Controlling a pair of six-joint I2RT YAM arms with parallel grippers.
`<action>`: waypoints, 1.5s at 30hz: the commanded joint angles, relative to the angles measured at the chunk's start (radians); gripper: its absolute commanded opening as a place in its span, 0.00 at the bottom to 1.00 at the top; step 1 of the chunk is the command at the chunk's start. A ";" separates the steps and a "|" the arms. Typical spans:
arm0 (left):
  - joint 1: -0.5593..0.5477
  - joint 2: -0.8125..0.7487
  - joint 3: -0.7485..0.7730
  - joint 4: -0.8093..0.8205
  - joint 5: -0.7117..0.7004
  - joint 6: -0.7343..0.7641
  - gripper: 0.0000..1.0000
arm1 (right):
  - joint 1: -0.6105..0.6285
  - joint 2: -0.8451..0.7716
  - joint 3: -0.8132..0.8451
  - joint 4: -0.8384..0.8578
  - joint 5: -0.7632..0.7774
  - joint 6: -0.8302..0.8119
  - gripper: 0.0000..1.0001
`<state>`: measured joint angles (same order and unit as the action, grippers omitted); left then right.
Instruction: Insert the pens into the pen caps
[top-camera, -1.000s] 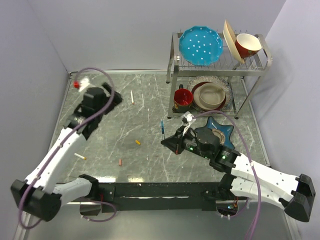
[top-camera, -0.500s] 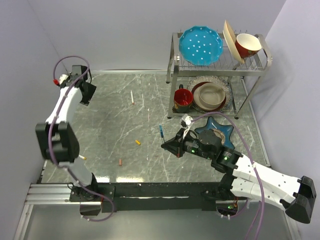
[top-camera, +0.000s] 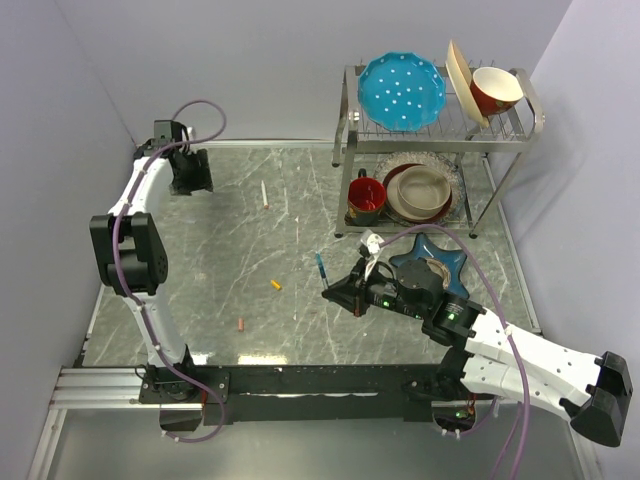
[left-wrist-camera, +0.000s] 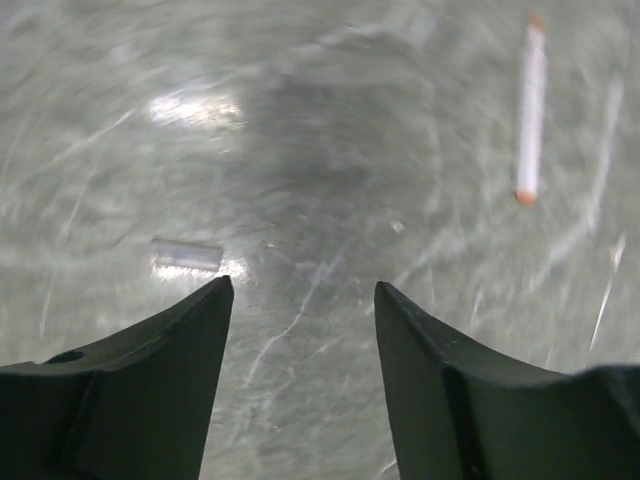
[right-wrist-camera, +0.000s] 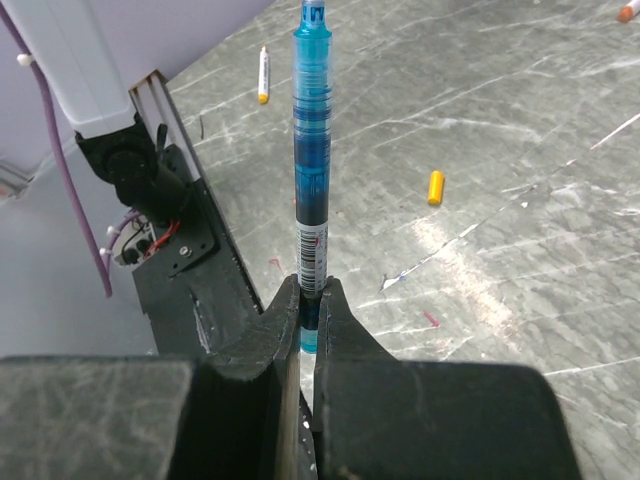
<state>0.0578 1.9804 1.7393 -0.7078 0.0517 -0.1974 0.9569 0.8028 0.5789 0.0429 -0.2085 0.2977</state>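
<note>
Right end effector (right-wrist-camera: 308, 290) is pinching the blue-teal pen (right-wrist-camera: 311, 150) by one end; the barrel sticks straight out past the fingertips, over the bench (top-camera: 220, 250) right of centre. The yellow-orange cap (top-camera: 275, 285) and salmon-pink cap (top-camera: 241, 324) lie loose on the bench to its left, apart from each other. Left end effector (left-wrist-camera: 300, 290) is spread, hovering at the far-left corner. I see a white pen (left-wrist-camera: 530, 110) lying flat ahead of it to the right, not touching. A second white pen (right-wrist-camera: 263, 75) lies near the front edge.

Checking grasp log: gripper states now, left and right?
Left gripper: open, empty.
Right gripper: closed on the blue pen.
</note>
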 joint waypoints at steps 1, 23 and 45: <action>-0.001 0.006 0.066 -0.050 0.255 0.405 0.61 | 0.000 0.013 0.079 -0.003 -0.026 -0.020 0.00; 0.036 -0.031 -0.164 0.137 0.122 0.924 0.60 | -0.003 0.039 0.137 -0.067 0.046 -0.095 0.00; 0.063 0.098 -0.159 0.119 0.071 0.992 0.59 | -0.003 0.079 0.180 -0.112 0.096 -0.137 0.00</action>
<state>0.1078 2.0769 1.5520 -0.5770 0.1341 0.7673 0.9569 0.8680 0.6952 -0.0769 -0.1207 0.1806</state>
